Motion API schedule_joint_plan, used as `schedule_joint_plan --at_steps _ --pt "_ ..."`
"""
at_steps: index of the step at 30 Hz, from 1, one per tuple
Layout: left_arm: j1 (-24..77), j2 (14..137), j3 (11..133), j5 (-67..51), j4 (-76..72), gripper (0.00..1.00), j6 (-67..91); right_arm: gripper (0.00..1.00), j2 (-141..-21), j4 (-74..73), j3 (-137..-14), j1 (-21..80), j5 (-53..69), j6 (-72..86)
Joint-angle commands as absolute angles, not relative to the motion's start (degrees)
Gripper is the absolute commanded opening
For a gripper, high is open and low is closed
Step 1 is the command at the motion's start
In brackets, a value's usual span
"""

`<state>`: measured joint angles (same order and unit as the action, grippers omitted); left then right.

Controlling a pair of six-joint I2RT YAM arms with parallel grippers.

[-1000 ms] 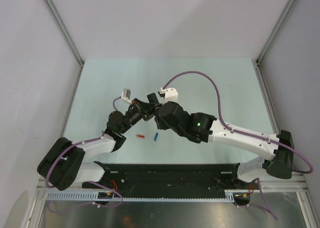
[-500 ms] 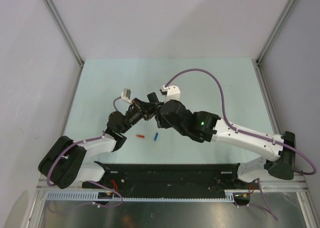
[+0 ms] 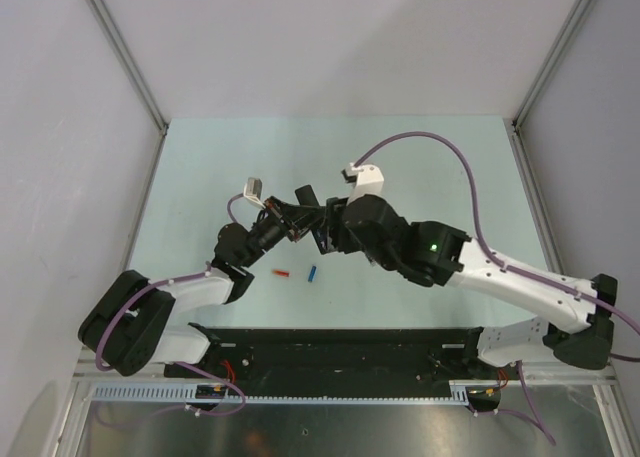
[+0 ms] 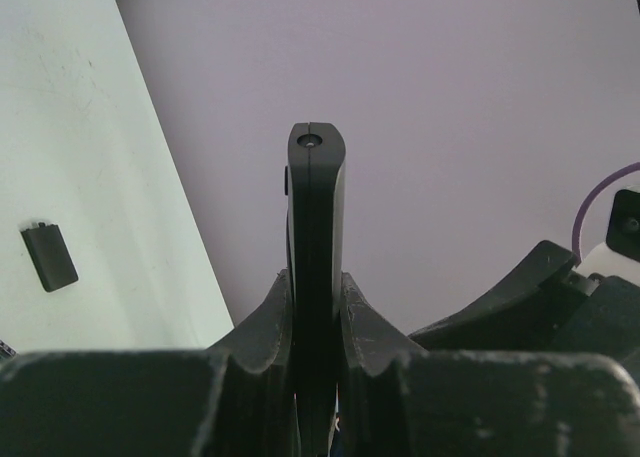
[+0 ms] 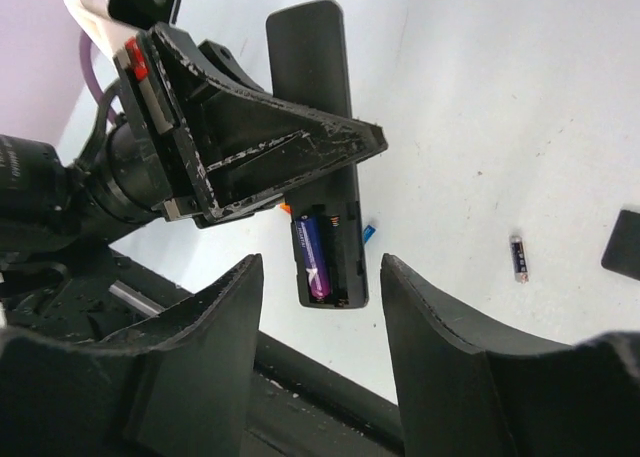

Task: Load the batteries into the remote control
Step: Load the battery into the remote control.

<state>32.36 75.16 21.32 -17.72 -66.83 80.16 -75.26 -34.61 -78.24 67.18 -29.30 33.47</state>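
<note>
Jaws of the left gripper [image 4: 315, 295] closed on the remote control [image 4: 316, 197]

The remote control is held edge-on between the left jaws, raised off the surface [image 5: 480, 97], with its open battery recess [image 5: 342, 267] turned toward the right wrist camera. One battery [image 5: 312, 257] is seated in one side of the recess; the slot beside it is seen unfilled. The jaws of the right gripper [image 5: 322, 277] are spread wide, just short of the recess end of the remote control and apart from it. A second battery [image 5: 518, 257] lies on the surface to one side of the remote control, with a black cover [image 5: 625, 242] farther out.
</note>
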Motion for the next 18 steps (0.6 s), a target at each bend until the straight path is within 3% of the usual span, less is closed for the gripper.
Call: schedule_joint_plan --at_steps 1,7,11,18 --pt "32.5 75.3 22.1 -17.7 -70.4 0.0 80.8 0.57 -70.1 -34.9 -78.1 63.9 -26.1 38.0" --pt "32.5 74.8 22.1 -17.9 -71.5 0.0 81.0 0.79 -64.1 -28.5 -69.7 55.7 -10.3 43.8" --pt "32.4 74.8 22.1 -17.6 -73.1 0.0 81.0 0.86 -61.4 -22.3 -61.2 47.7 6.0 49.8" --pt "32.4 77.3 22.1 -17.6 -76.4 0.0 81.5 0.96 -59.2 -2.0 -49.5 42.1 21.3 63.3"
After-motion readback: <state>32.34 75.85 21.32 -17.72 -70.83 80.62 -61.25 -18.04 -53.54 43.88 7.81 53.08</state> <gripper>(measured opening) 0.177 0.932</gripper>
